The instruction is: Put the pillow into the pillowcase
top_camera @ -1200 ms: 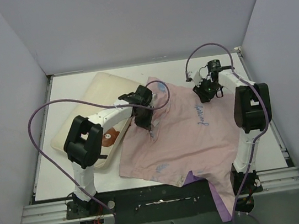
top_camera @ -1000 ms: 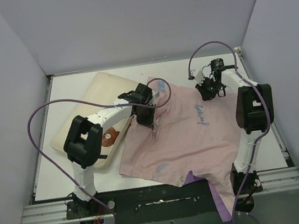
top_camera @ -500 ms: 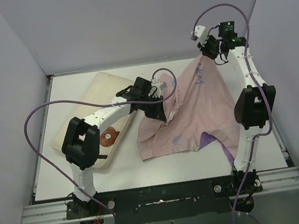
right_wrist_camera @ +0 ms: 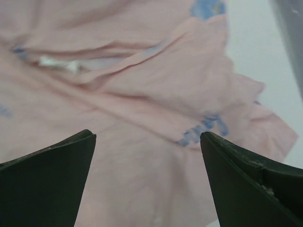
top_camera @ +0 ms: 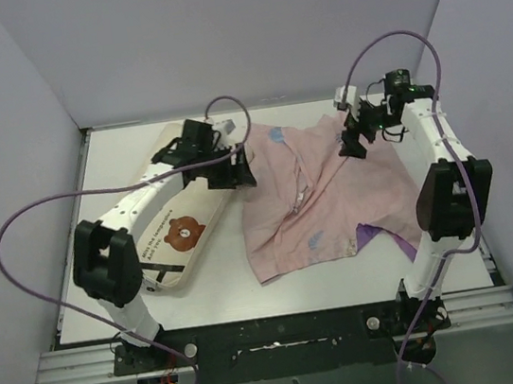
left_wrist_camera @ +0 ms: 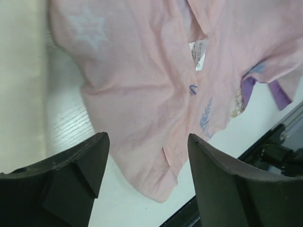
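Dropping back onto the white counter (top_camera: 252,298), the thin pale pink fabric pillowcase (top_camera: 314,193) lies crumpled at centre-right, no longer hoisted by its far corner as it was half a second earlier. Both hands have let go. The right hand (top_camera: 355,145) hangs above the cloth's far right part, jaws wide with nothing between them. The left hand (top_camera: 234,168) has swung toward the far left since then and hovers over the cloth's left edge with jaws parted and empty. The plump cream rectangular pillow with the brown bear face (top_camera: 177,251) rests where it was at left, outside the case and just beside it, with the left arm stretched across it. A white care label (left_wrist_camera: 199,54) and a purple flap (top_camera: 377,232) show among the folds. Purple cables (top_camera: 30,209) loop above both arms.
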You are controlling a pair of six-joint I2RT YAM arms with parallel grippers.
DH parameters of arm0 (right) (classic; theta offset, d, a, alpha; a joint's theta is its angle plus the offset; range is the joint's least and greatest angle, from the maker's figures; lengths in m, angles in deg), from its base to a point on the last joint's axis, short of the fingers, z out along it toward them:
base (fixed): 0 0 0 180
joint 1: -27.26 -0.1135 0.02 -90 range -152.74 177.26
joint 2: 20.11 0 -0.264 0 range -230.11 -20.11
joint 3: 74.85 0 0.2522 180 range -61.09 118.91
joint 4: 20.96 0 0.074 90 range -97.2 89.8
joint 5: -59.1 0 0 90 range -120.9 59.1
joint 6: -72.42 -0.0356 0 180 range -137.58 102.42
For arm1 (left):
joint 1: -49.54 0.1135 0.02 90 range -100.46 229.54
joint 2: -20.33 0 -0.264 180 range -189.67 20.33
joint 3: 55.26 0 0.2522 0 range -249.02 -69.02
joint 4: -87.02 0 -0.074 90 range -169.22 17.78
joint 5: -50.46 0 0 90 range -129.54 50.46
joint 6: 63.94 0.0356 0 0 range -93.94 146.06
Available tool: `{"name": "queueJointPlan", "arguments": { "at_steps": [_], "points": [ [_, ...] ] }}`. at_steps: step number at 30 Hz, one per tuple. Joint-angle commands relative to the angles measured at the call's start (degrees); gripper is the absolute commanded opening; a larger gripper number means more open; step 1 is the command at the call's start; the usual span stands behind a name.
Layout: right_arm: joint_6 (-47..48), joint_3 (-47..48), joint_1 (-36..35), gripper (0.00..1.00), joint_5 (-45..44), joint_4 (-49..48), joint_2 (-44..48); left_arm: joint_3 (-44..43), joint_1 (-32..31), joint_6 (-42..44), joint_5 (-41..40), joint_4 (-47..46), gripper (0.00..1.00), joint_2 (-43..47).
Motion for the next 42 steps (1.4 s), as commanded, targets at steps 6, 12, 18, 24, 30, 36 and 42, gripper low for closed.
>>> {"name": "queueJointPlan", "arguments": {
  "at_steps": [6, 12, 18, 24, 30, 36, 42],
  "points": [
    [59.0, -29.9, 7.6, 0.98, 8.0, 36.9, 18.1, 18.8, 10.2, -9.2, 9.3, -20.5, 0.7, 17.0],
    [51.7, -41.4, 6.2, 0.85, -4.9, 23.6, 22.1, 21.9, 5.9, 0.2, 0.2, -20.3, 0.68, 22.4],
    [43.3, -44.0, 4.6, 0.61, -11.3, 15.7, 23.0, 25.1, 2.5, 4.3, -1.6, -23.3, 0.69, 24.0],
    [47.0, -45.6, 10.3, 0.1, -16.9, 20.6, 26.1, 30.5, -4.2, 13.4, -4.5, -28.2, 0.69, 26.6],
    [60.4, -47.5, 26.1, 0.01, -22.8, 31.0, 28.5, 33.0, -5.9, 12.1, -6.7, -31.6, 0.66, 28.4],
    [67.5, -42.3, 35.7, 0.3, -16.5, 36.7, 31.3, 30.8, -5.8, 8.8, -4.8, -32.0, 0.43, 25.0],
    [37.9, -39.2, 11.5, 0.93, 4.2, 26.2, 35.8, 25.2, -5.9, 6.5, -1.0, -30.1, 0.35, 17.8]
  ]
}}
